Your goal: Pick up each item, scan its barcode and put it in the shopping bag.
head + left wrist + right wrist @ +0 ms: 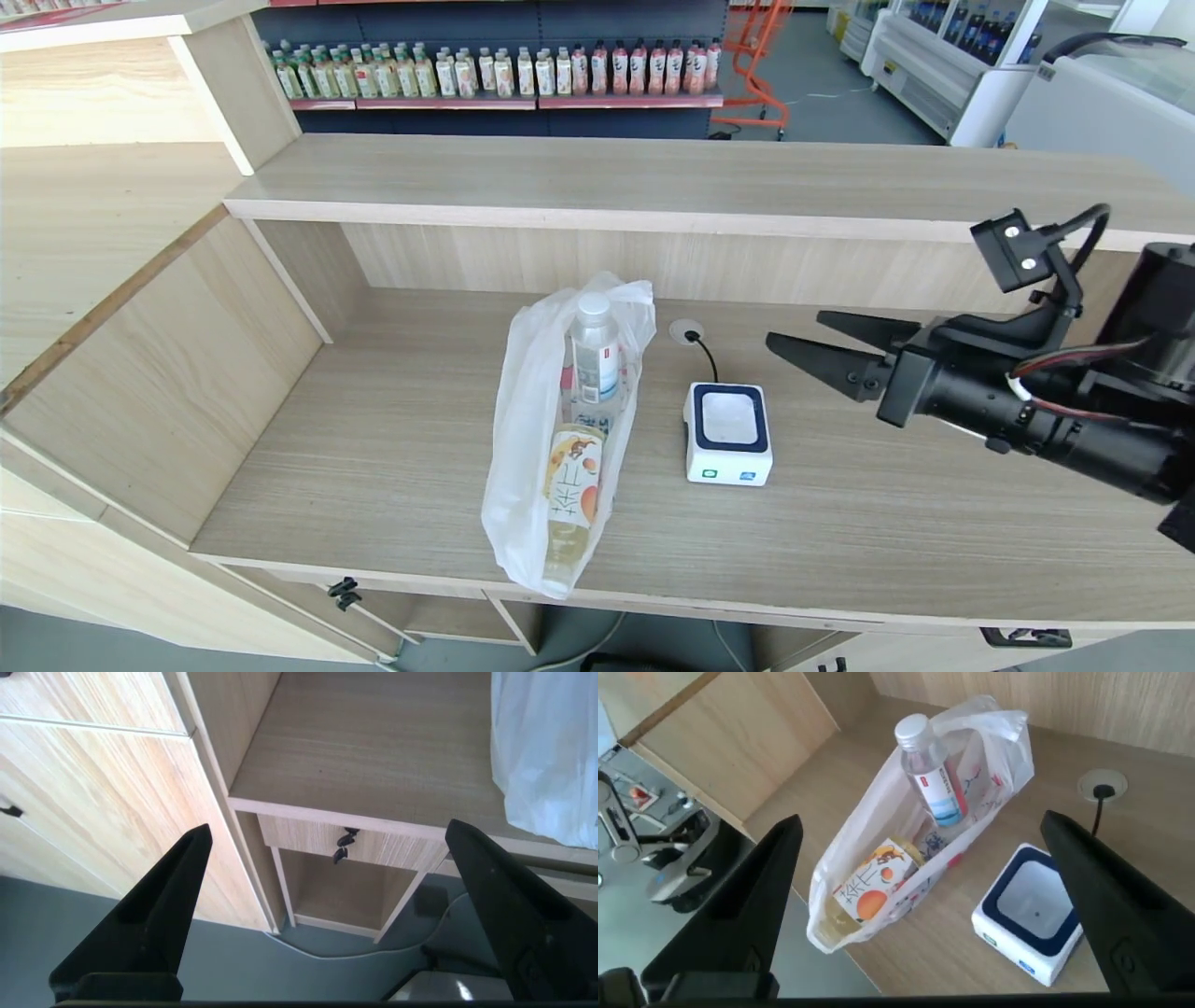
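1. The right gripper (805, 338) is hovering at centre right of the frame, jaws spread and empty.
2. The left gripper (329, 833) is hanging with jaws spread, empty.
3. The shopping bag (523, 448) is lying at centre, holding a clear bottle (595, 359) and a juice bottle (571, 495), with the scanner (728, 432) just to its right.

A shop: drink shelves (495, 73), freezers (943, 65) (checkout counter (840, 523) in front).

The right arm lay outstretched and level, right pincer (794, 329) spread and empty; the left pincer (327, 831) hung likewise parted, gripping nothing.
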Controlling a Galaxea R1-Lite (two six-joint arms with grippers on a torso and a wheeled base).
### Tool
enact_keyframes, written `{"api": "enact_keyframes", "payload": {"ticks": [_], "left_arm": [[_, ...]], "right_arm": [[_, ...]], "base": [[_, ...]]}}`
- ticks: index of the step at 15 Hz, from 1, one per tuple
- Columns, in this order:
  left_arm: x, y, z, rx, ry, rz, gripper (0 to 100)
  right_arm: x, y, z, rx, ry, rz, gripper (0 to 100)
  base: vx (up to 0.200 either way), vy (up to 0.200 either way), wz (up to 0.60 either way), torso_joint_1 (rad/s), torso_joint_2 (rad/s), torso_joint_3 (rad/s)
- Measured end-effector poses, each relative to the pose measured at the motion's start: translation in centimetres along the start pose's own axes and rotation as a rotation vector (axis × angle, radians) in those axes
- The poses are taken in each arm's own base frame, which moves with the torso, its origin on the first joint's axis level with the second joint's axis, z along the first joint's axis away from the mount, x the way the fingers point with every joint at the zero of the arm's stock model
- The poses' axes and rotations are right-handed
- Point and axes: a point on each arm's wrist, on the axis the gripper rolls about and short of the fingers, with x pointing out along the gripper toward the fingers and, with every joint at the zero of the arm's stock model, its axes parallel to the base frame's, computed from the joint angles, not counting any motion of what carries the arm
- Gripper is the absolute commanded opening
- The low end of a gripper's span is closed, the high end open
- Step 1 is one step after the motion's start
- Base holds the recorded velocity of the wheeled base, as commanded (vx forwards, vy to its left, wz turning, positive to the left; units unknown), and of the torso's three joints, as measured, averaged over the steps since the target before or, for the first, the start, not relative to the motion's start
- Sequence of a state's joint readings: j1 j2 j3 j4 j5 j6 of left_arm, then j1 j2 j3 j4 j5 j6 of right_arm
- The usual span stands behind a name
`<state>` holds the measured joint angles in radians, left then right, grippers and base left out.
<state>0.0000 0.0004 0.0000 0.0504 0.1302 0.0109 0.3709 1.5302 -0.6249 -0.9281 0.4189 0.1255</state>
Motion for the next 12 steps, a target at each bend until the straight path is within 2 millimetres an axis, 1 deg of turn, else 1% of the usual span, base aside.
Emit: {"api": "enact_keyframes", "payload": {"ticks": [3, 5, 7, 9, 11, 12], "left_arm": [[0.0, 0.0, 0.0, 0.000, 0.000, 0.000, 100], [0.0, 0.0, 0.0, 0.000, 0.000, 0.000, 100], [0.0, 0.0, 0.0, 0.000, 0.000, 0.000, 100], [0.0, 0.0, 0.0, 0.000, 0.000, 0.000, 100], [0.0, 0.0, 0.0, 0.000, 0.000, 0.000, 100], [0.0, 0.0, 0.0, 0.000, 0.000, 0.000, 100]], "right_arm": [[-6.6, 1.6, 0.1, -0.015, 0.033, -0.111, 100], [-10.8, 2.7, -0.7, -0.032, 0.068, -0.247, 100], [-15.1, 4.4, -1.9, -0.053, 0.081, -0.382, 100], [-18.8, 6.2, -3.9, -0.085, 0.082, -0.486, 100], [-21.8, 7.5, -6.5, -0.118, 0.059, -0.575, 100], [-23.0, 8.1, -8.2, -0.132, 0.041, -0.622, 100]], "base": [[0.000, 0.000, 0.00, 0.000, 0.00, 0.000], [0.000, 0.000, 0.00, 0.000, 0.00, 0.000], [0.000, 0.000, 0.00, 0.000, 0.00, 0.000], [0.000, 0.000, 0.00, 0.000, 0.00, 0.000], [0.000, 0.000, 0.00, 0.000, 0.00, 0.000], [0.000, 0.000, 0.00, 0.000, 0.00, 0.000]]}}
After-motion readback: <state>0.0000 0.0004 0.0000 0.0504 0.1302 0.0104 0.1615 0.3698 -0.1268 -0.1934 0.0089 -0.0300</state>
